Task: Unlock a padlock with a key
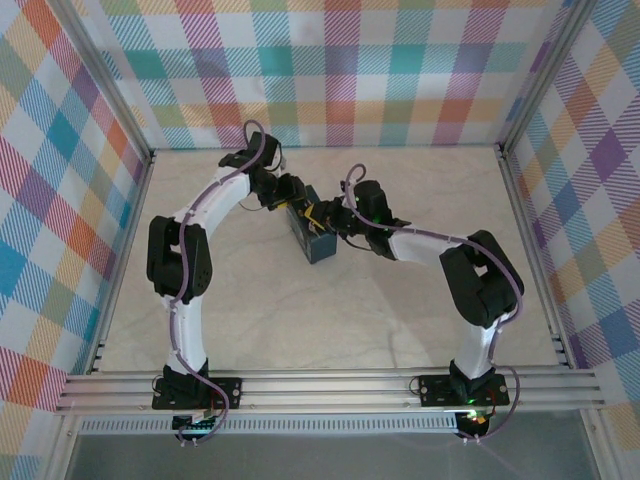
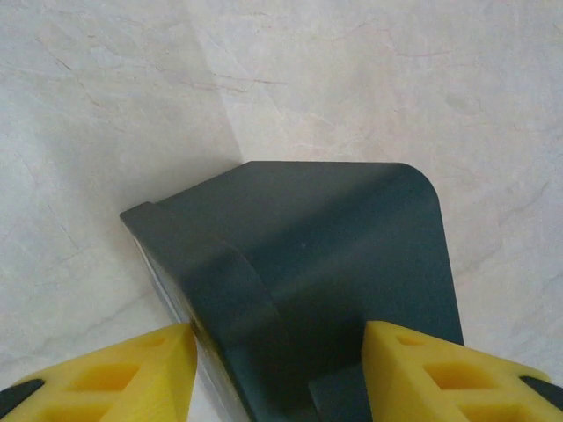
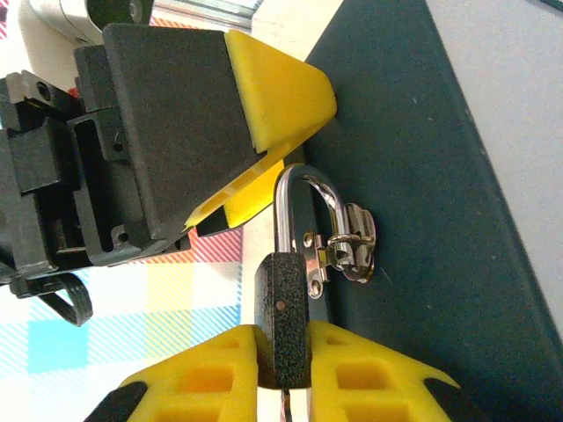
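Right gripper [image 3: 283, 374] is nearly closed, its yellow fingers [image 3: 202, 378] pinching the padlock [image 3: 283, 308] by its dark, speckled body. Just ahead of those fingertips, the silver shackle [image 3: 303, 180] loops up through a small hasp [image 3: 352, 246] on the side of the dark tin [image 3: 422, 220], so the lock hangs right against it. A thin grey sliver shows below the lock body, too small to name. Across from it, the left gripper [image 2: 277, 378] is spread about as wide as the tin's end, which it isn't gripping, its right-hand finger over the tin. Pale marbled bench [image 2: 106, 105] lies beyond the fingertips.
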{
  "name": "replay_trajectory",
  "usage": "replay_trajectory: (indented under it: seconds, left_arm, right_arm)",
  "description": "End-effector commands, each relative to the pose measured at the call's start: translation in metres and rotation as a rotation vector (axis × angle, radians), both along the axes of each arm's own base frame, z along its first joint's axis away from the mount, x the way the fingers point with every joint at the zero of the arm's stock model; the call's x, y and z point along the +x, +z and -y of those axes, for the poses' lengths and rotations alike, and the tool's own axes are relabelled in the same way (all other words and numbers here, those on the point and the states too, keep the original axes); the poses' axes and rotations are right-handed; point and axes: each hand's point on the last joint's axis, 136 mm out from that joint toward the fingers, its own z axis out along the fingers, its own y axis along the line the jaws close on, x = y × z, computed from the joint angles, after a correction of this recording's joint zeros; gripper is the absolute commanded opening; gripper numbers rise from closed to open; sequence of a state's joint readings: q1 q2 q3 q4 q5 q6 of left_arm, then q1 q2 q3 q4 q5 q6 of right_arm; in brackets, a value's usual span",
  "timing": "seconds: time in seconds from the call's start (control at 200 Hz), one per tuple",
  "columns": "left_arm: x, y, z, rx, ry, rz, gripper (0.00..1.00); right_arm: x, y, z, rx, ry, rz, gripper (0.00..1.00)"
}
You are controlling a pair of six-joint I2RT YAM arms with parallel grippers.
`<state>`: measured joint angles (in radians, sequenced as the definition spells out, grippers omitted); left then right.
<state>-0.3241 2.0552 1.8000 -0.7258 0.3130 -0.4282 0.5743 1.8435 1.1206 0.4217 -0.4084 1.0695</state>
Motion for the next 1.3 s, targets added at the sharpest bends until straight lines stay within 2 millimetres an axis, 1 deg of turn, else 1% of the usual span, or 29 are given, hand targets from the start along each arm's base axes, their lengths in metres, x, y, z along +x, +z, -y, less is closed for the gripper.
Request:
replay_trajectory:
  seconds: [0.0,0.03,0.105,0.175,0.26,0.315,0.355,0.4,0.455,0.565,0.645,0.725,0.83,0.89,0.935,1.025,1.13,1.16,1.295]
  left_arm:
    - [-0.058,-0.037,-0.003,0.052,-0.064,-0.234,0.49]
    - [-0.058,-0.037,-0.006,0.055,-0.052,-0.231,0.50]
    - [-0.052,-0.027,-0.013,0.052,-0.023,-0.210,0.56]
    - [-0.043,-0.008,-0.019,0.048,0.002,-0.173,0.62]
    - [-0.030,0.022,-0.022,0.034,0.028,-0.109,0.67]
    - [-0.025,0.035,-0.021,0.023,0.031,-0.082,0.69]
    - [-0.023,0.038,-0.022,0.029,0.034,-0.073,0.69]
    - [-0.019,0.037,-0.024,0.047,0.035,-0.061,0.69]
    - [-0.013,0.030,-0.027,0.079,0.031,-0.051,0.69]
    - [0.002,0.016,-0.024,0.083,0.016,-0.010,0.68]
    - [0.014,0.012,-0.015,0.052,0.005,0.012,0.68]
    - [0.025,0.016,-0.005,0.022,-0.004,0.038,0.69]
    - [0.030,0.022,0.013,-0.008,-0.053,0.068,0.70]
    - [0.027,0.022,0.024,-0.004,-0.090,0.078,0.70]
    - [0.023,0.018,0.032,-0.010,-0.118,0.067,0.71]
    - [0.016,0.015,0.049,-0.013,-0.164,0.061,0.73]
    - [0.006,0.006,0.062,0.036,-0.199,0.022,0.74]
    - [-0.001,0.000,0.064,0.062,-0.217,-0.007,0.74]
    - [-0.022,-0.018,0.067,0.133,-0.250,-0.082,0.75]
  right_arm:
    - [0.031,-0.016,0.019,-0.178,-0.043,0.086,0.16]
    - [0.031,-0.016,0.020,-0.183,-0.031,0.093,0.14]
    - [0.029,-0.012,0.023,-0.153,0.006,0.105,0.11]
    - [0.021,-0.013,0.028,-0.150,0.043,0.098,0.10]
    - [0.006,-0.013,0.031,-0.158,0.109,0.098,0.10]
    - [-0.004,-0.009,0.032,-0.145,0.154,0.107,0.10]
    - [-0.011,-0.005,0.033,-0.138,0.181,0.110,0.10]
    - [-0.020,-0.001,0.033,-0.139,0.210,0.118,0.10]
    - [-0.029,0.003,0.035,-0.148,0.241,0.124,0.10]
    - [-0.042,0.011,0.040,-0.159,0.284,0.129,0.12]
    - [-0.049,0.015,0.043,-0.168,0.310,0.139,0.12]
    - [-0.056,0.021,0.043,-0.161,0.349,0.150,0.12]
    - [-0.069,0.031,0.042,-0.118,0.397,0.164,0.11]
    - [-0.077,0.037,0.041,-0.090,0.419,0.169,0.10]
    - [-0.083,0.039,0.042,-0.077,0.430,0.172,0.10]
    - [-0.091,0.039,0.045,-0.086,0.450,0.180,0.11]
    - [-0.089,0.030,0.051,-0.152,0.437,0.179,0.12]
    - [-0.088,0.028,0.052,-0.164,0.430,0.182,0.12]
    - [-0.080,0.025,0.054,-0.217,0.426,0.196,0.14]
